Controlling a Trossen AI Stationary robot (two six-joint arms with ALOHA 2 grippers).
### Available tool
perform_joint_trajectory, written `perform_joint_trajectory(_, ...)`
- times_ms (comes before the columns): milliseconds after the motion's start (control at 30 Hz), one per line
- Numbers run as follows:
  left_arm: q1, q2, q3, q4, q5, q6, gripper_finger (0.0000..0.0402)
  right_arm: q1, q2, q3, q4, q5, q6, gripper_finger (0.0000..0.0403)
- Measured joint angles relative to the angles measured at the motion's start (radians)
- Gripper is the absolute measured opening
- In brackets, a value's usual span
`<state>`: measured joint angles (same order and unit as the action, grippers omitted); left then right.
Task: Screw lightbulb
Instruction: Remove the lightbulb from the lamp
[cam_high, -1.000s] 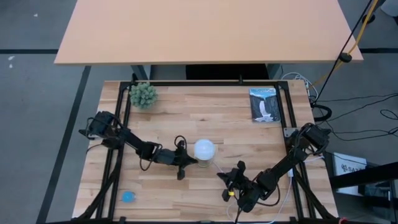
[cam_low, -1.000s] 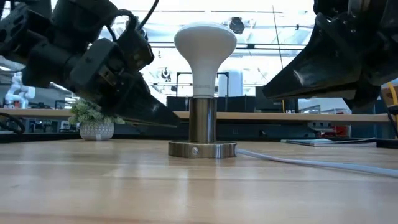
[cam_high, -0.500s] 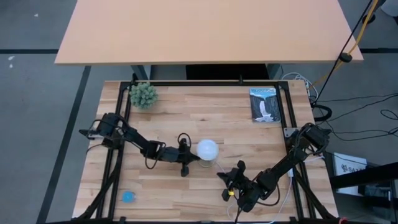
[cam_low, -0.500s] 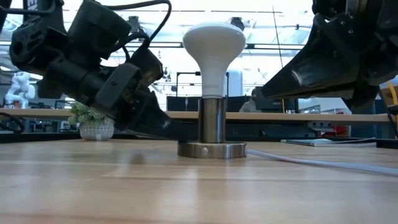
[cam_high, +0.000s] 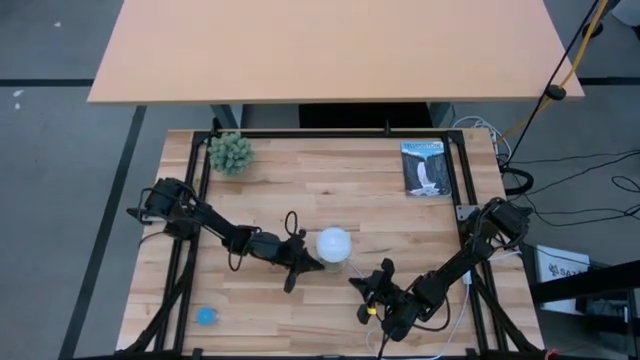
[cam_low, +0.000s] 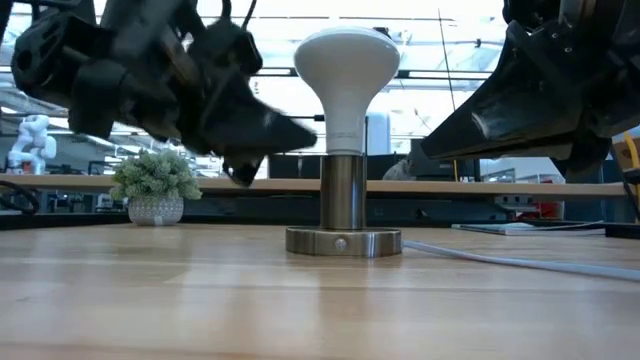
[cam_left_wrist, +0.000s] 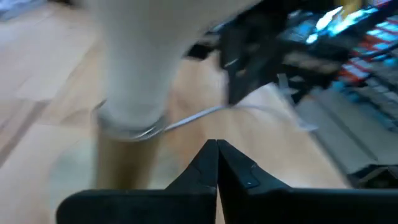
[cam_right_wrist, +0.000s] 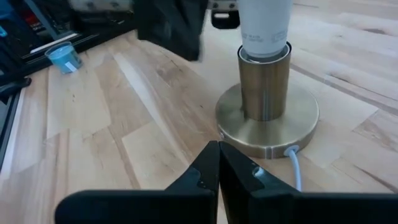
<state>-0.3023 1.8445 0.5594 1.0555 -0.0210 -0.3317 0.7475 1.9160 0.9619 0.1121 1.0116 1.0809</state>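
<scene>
The left tool (cam_high: 308, 264) was fully closed and held nothing. It hung just beside the lightbulb (cam_high: 333, 243), on its left in the high view, raised level with the bulb's neck in the low view. That position suggested a closed-finger nudge or a reach before gripping; contact with the bulb could not be confirmed.

The lightbulb stood upright near the middle of the desk (cam_high: 380, 200), already seated in the socket base (cam_low: 343, 240). It had a smooth, matte white dome tapering to a narrow neck. The socket was a brushed metal cylinder on a round, flat disc, which kept the bulb vertical for turning. A white cord (cam_low: 500, 260) ran from the disc across the pale wood-plank surface.

The right tool (cam_high: 366, 288) was also fully closed and empty, waiting near the socket disc on the desk's front side.
</scene>
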Motion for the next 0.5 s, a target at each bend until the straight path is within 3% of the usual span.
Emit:
perform_joint_trajectory(333, -0.036, -0.01, 0.0, 0.014, 0.028, -0.054, 0.0057, 0.0, 0.0, 0.0, 0.009, -0.023, 0.006, 0.0)
perform_joint_trajectory(500, -0.038, -0.011, 0.0, 0.04, 0.028, -0.06, 0.0096, -0.001, 0.0, -0.001, 0.12, -0.06, -0.062, 0.0)
